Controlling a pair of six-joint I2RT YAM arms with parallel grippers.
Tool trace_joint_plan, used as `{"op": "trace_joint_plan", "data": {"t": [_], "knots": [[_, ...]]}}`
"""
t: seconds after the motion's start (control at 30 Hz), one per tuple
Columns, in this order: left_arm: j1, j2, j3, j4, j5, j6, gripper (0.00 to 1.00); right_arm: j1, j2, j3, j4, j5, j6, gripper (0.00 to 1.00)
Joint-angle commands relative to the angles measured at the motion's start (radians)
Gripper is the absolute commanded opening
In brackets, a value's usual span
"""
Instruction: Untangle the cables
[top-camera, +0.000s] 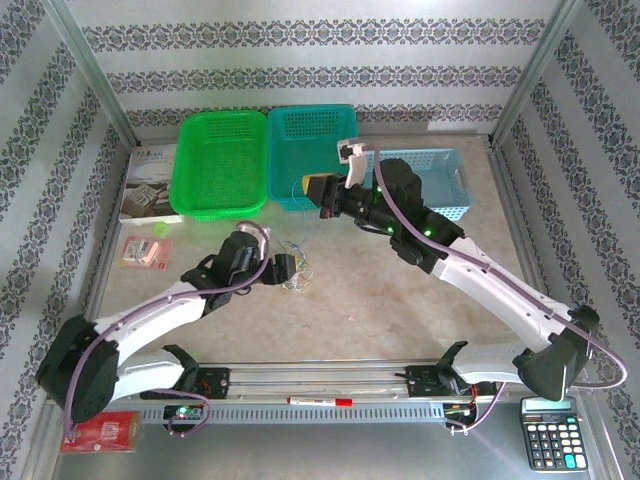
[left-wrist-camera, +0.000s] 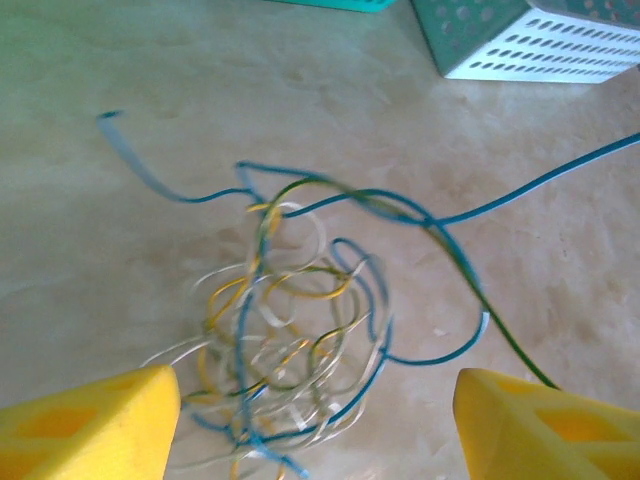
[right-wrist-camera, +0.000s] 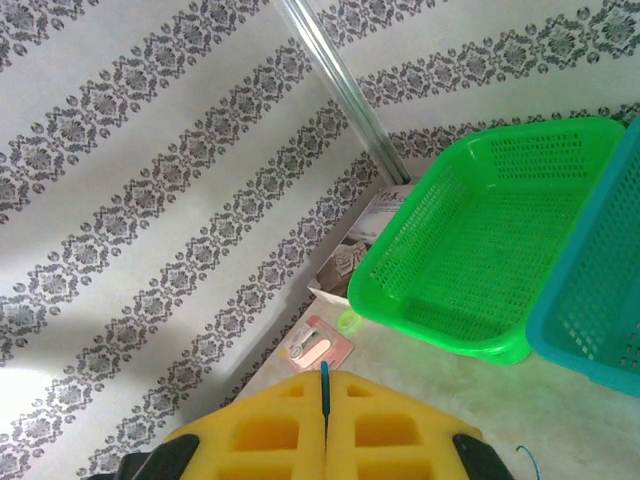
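The left jaws stand wide apart, holding nothing; their two yellow fingers (left-wrist-camera: 95, 425) sit at the bottom corners of the left wrist view. The cables (left-wrist-camera: 290, 320) lie on the tabletop (left-wrist-camera: 120, 250) in the gap between those fingers and just ahead of them, a loose knot of blue, yellow and whitish loops. From above, the same knot (top-camera: 297, 272) sits right at the tip of the left arm, near the middle of the tabletop (top-camera: 380, 300).

One blue cable (left-wrist-camera: 540, 185) leaves the knot and runs up toward the right. The right jaws are pressed shut, raised near the front rim of the teal basket (top-camera: 300, 140), with the end of a blue cable (right-wrist-camera: 324, 378) pinched between their yellow fingers (right-wrist-camera: 400, 430).

The tabletop is pale and mottled. Along its far edge stand a green basket (top-camera: 220, 160), the teal one and a light blue basket (top-camera: 440, 180). A booklet (top-camera: 145, 190) and a pink packet (top-camera: 145, 252) lie at the left, and a calculator (top-camera: 553, 432) at the near right. Striped patterned wallpaper (top-camera: 320, 50) closes in the space.
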Motion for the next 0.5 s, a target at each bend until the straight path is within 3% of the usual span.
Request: {"op": "trace_joint_plan", "data": {"t": [0.0, 0.17, 0.47], "knots": [[-0.026, 0.090, 0.048, 0.087, 0.016, 0.014, 0.73, 0.009, 0.010, 0.061, 0.008, -0.044, 0.006, 0.00], [-0.029, 0.210, 0.011, 0.160, 0.028, -0.036, 0.69, -0.052, -0.025, 0.201, -0.094, -0.080, -0.039, 0.00], [-0.032, 0.180, -0.065, 0.207, -0.001, -0.063, 0.66, -0.336, -0.091, 0.278, -0.152, -0.117, -0.030, 0.00]]}}
